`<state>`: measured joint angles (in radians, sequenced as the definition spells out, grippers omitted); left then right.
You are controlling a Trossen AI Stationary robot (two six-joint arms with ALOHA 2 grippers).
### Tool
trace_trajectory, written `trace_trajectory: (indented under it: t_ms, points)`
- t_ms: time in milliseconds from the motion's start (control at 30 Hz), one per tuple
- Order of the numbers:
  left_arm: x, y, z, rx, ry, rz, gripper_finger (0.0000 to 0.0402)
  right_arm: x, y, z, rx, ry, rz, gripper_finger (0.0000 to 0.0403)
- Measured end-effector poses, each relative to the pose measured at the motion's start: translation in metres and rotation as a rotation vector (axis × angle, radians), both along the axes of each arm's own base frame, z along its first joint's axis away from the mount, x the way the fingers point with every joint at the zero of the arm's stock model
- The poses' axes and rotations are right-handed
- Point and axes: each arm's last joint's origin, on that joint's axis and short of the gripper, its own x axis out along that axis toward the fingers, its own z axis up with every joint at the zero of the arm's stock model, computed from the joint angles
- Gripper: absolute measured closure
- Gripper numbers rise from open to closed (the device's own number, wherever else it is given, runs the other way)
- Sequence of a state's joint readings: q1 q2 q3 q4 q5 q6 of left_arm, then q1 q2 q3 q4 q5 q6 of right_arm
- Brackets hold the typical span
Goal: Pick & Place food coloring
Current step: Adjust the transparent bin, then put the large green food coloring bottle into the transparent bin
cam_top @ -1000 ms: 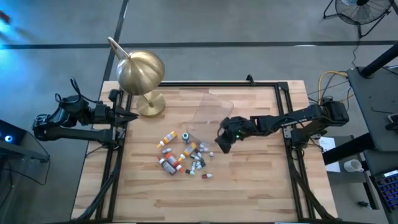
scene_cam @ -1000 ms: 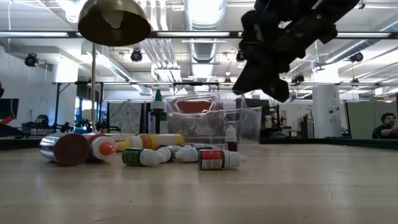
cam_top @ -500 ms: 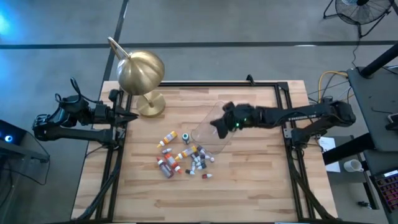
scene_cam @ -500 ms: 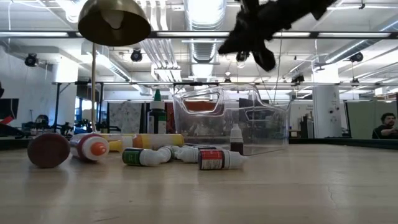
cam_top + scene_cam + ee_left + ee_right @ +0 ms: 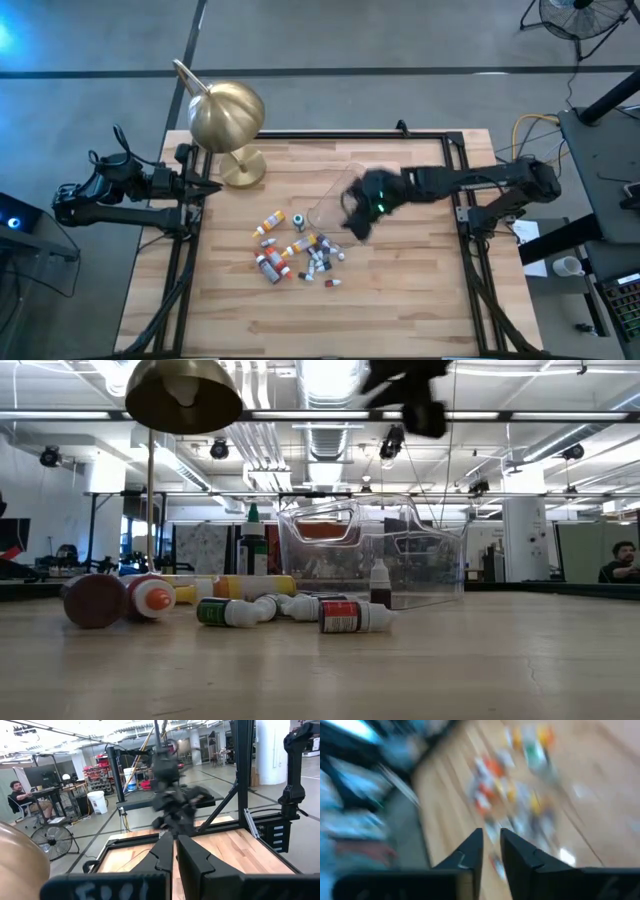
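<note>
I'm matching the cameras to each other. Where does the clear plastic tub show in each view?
High view: clear plastic tub at table centre, beside the bottles.
Low view: centre, behind the bottles.
Left wrist view: cannot make it out.
Right wrist view: not visible.
Shared landmark: the brass lamp.

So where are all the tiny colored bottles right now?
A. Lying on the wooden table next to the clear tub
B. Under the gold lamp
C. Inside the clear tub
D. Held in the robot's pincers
A: the tiny bottles lie scattered on the bare wooden table beside the clear tub, which looks to have no bottles in it.
</note>
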<state>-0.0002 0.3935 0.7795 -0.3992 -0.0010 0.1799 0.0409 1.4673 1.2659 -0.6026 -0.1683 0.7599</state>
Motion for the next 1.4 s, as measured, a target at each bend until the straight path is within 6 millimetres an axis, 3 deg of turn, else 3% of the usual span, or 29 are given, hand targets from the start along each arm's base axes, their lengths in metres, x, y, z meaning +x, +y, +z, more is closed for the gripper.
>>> trace_trajectory:
  t_ms: [167,333,433,533,700,900,1133,1233,1400]
  points:
    - [0.000,0.000,0.000,0.000,0.000,0.000,0.0401,-0.032,0.034,-0.008,-0.138,0.331,-0.001,0.0260]
    - [0.000,0.000,0.000,0.000,0.000,0.000,0.0401,-0.043,0.057,-0.047,-0.145,0.469,-0.002,0.0217]
    - [0.000,0.000,0.000,0.000,0.000,0.000,0.0401,-0.045,0.052,-0.078,-0.199,0.499,-0.083,0.0210]
    - [0.000,0.000,0.000,0.000,0.001,-0.001,0.0401,-0.046,0.034,-0.103,-0.215,0.479,-0.228,0.0212]
    - [0.000,0.000,0.000,0.000,0.002,0.000,0.0401,-0.047,0.000,-0.129,-0.180,0.448,-0.336,0.0225]
    - [0.000,0.000,0.000,0.000,0.003,-0.001,0.0401,-0.038,-0.044,-0.130,-0.161,0.330,-0.436,0.0235]
    - [0.000,0.000,0.000,0.000,0.003,0.000,0.0401,-0.042,-0.092,-0.122,-0.237,0.313,-0.589,0.0234]
    - [0.000,0.000,0.000,0.000,0.003,0.000,0.0401,-0.040,-0.090,-0.113,-0.216,0.287,-0.457,0.0234]
    - [0.000,0.000,0.000,0.000,0.003,0.000,0.0401,-0.033,-0.046,-0.098,-0.211,0.203,-0.095,0.0241]
